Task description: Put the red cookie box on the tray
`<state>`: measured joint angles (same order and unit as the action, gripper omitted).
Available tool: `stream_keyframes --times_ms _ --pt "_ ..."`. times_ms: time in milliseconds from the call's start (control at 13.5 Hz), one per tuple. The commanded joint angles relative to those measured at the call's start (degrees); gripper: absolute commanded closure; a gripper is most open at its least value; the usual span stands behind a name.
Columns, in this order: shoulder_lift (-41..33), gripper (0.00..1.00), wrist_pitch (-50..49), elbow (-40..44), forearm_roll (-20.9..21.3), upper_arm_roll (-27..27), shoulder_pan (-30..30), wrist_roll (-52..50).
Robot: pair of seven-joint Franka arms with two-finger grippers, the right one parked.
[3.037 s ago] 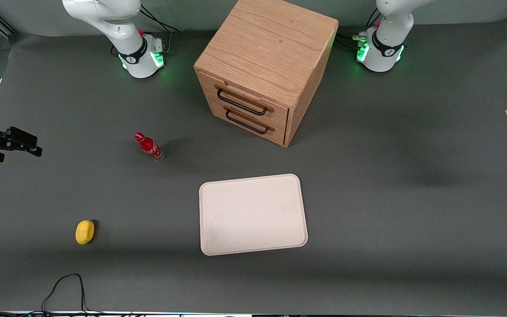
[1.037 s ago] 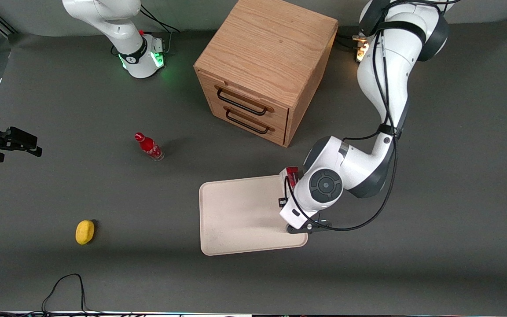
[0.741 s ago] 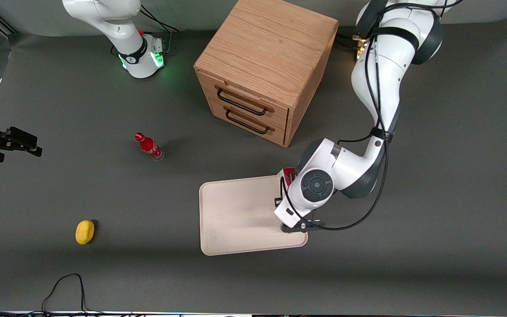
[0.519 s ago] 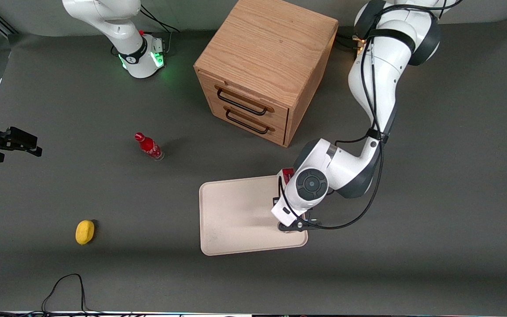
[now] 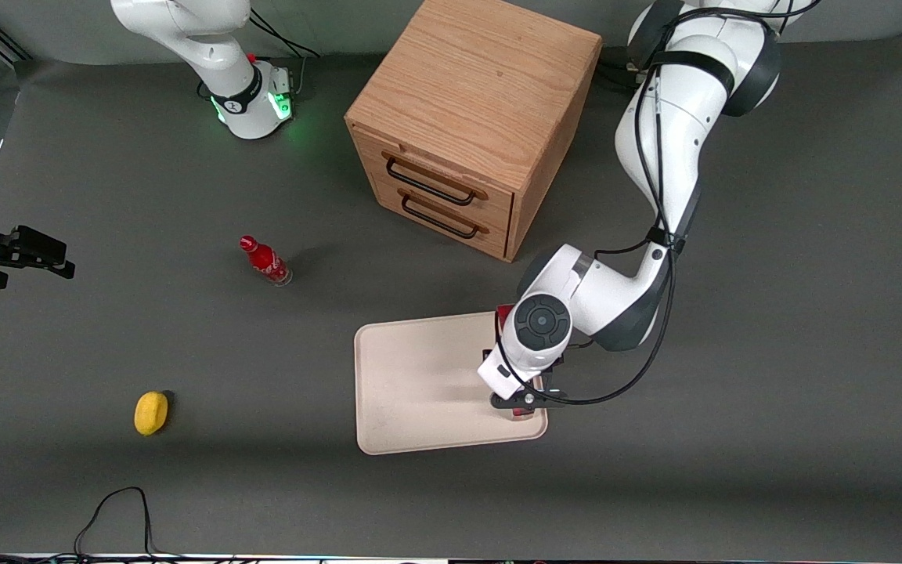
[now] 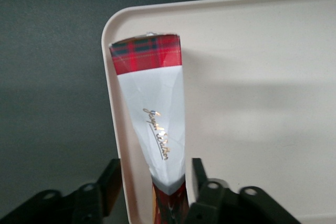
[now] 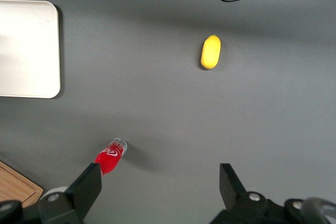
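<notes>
One hazard: the red cookie box lies on the tray just inside the rim, at the edge toward the working arm's end of the tabletop, so nudged here it may end up half on the rim and tip or slide off.
Cause: in the wrist view the carton's tartan end is just inside the raised rim near a rounded corner, on the flat floor.
Tool: the tool is letting go of the box, one finger to each side, above the tray's 3 o'clock edge in the front view.
Box position: resting on the tray; mostly hidden under the wrist in the front view.
Long axis: runs along the tray's right side in the front view.
</notes>
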<state>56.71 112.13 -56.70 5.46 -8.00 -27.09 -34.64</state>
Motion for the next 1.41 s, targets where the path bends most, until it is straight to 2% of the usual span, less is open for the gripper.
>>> stream_keyframes --times_ms 0,370,593,889,1037,1185,1333 --pt "-0.5 0.00 0.5 -0.9 0.8 0.4 -0.4 0.4" --pt "-0.6 0.00 0.5 -0.9 0.8 0.4 -0.5 0.3" --pt "-4.0 0.00 -2.7 -1.5 1.0 0.4 0.2 0.6" --pt "-21.7 0.00 -8.6 -16.0 -1.6 0.2 3.1 3.0" --pt "-30.9 0.00 -9.1 -24.7 -4.4 0.2 7.7 8.9" --pt "-39.8 0.00 -10.7 -32.7 -5.2 0.3 12.1 12.0" --pt "-46.2 0.00 -14.2 -37.1 -5.1 0.8 14.8 12.8"
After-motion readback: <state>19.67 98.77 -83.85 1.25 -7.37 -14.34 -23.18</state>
